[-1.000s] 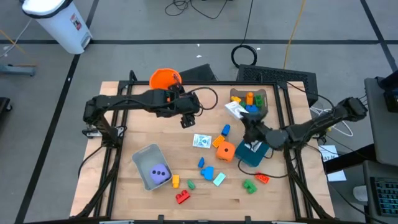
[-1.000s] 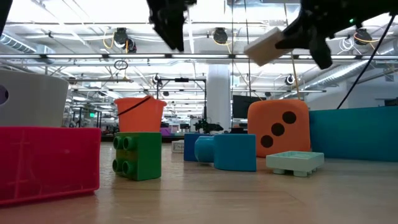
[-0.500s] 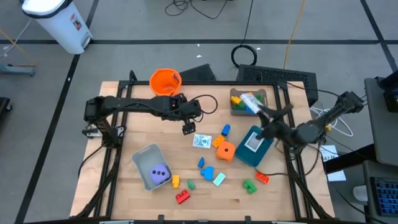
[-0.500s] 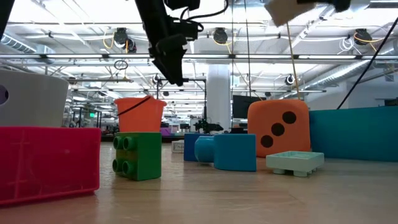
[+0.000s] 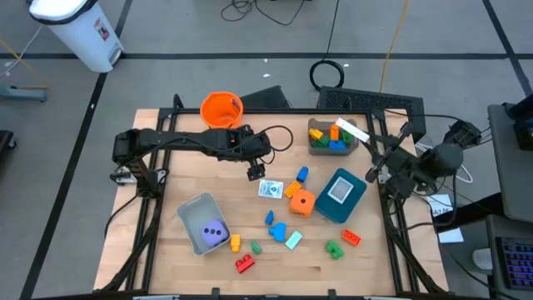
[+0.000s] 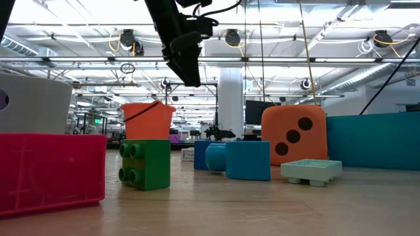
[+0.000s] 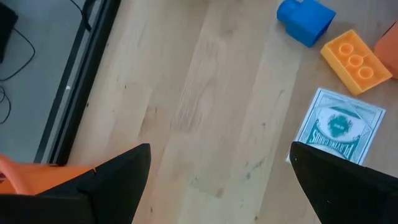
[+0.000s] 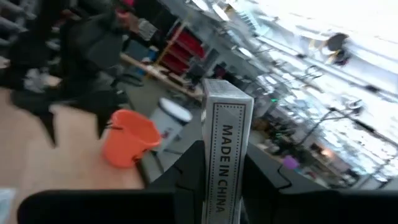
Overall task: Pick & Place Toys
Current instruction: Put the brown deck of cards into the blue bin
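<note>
Right gripper (image 8: 222, 186): raised above the grey bin (image 5: 331, 138) at the table's far right, fingers clamped on a white card box (image 5: 352, 130) marked "MADE IN CHINA"
Left gripper (image 5: 256, 171): hovering with fingers apart just beside the picture card (image 5: 270, 189) lying flat mid-table
Dice: orange one (image 5: 302, 202) touching the teal bin (image 5: 340, 195), purple one (image 5: 214, 233) inside the other grey bin (image 5: 192, 211)
Loose blocks: scattered along the table's near side, red block (image 5: 244, 264) nearest the edge
</note>
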You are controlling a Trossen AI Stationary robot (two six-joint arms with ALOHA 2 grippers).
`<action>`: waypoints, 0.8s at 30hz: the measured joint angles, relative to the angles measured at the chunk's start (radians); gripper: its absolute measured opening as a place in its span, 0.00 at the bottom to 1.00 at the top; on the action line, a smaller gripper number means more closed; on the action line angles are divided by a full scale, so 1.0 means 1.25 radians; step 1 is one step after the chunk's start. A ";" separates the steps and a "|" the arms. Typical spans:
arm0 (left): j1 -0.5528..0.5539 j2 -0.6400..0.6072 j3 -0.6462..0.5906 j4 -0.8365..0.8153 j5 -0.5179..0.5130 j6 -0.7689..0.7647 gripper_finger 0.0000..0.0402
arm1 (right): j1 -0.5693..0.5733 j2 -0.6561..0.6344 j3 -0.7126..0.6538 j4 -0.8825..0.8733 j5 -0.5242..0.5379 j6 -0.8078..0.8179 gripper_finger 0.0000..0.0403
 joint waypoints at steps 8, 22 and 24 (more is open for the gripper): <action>0.000 0.000 0.000 -0.004 0.000 -0.004 0.98 | 0.027 -0.038 0.000 -0.433 -0.246 0.560 0.16; 0.000 0.000 0.000 -0.004 0.000 -0.012 0.98 | -0.159 -0.037 0.000 -0.740 -0.729 1.039 0.16; 0.000 0.000 0.000 -0.003 0.004 -0.012 0.98 | -0.197 -0.036 0.000 -0.741 -0.784 1.037 0.17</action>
